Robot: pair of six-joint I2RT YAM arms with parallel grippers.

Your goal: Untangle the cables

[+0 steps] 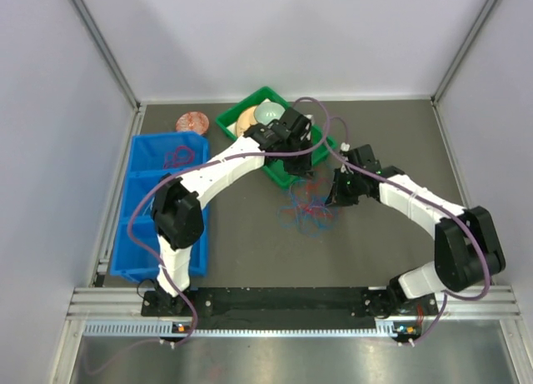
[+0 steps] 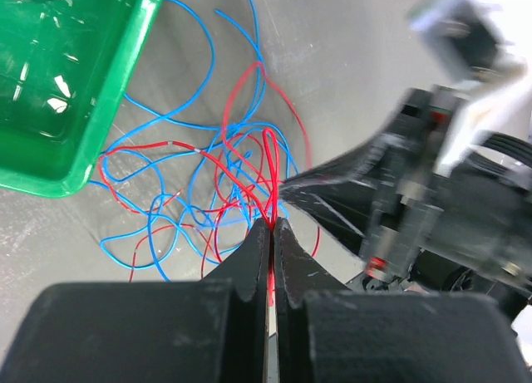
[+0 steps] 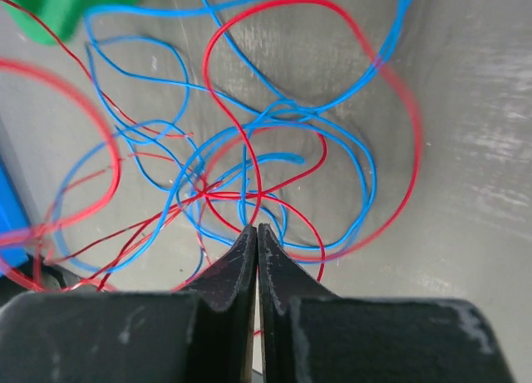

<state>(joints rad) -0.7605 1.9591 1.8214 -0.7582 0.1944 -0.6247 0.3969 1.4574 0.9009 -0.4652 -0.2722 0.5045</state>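
Grey worktop [image 1: 250, 251] carries the tangled thin red and blue cables [image 1: 308, 205] just beside a green plastic tray [image 2: 41, 179]. Left gripper [image 2: 270, 227] jaws pinch a red cable loop [image 2: 268, 150]; right gripper [image 3: 256, 230] jaws are pressed together at the tangle.

Two robot arms: the left arm [image 1: 225, 163] and the right arm [image 1: 416, 202]; one tangle of cables [image 1: 310, 205] on the table [image 1: 250, 246], in two colours, red and blue, strands too knotted to count; one blue bin [image 1: 133, 242]; one green bin [image 1: 237, 107]; one coppery disc [image 1: 191, 122]; one pale bowl [image 1: 268, 112].
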